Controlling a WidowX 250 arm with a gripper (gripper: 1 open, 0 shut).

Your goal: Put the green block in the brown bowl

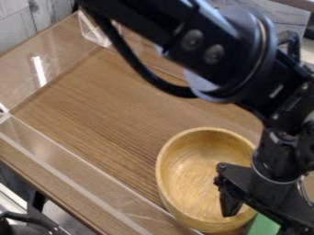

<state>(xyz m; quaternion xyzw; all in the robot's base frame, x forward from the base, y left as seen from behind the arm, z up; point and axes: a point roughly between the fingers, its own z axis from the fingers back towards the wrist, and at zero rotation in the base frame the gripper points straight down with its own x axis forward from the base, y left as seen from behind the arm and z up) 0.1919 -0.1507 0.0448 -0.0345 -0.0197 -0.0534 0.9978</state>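
Pincer: spread | I see it low beside the round bowl | green block partly hidden beneath it | writing: none I can read

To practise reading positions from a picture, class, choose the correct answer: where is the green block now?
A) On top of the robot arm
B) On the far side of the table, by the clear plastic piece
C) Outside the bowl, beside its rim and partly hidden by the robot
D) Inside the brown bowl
C, because green shows from the block just outside the rim of the brown bowl, with the robot's dark jaws covering part of it.
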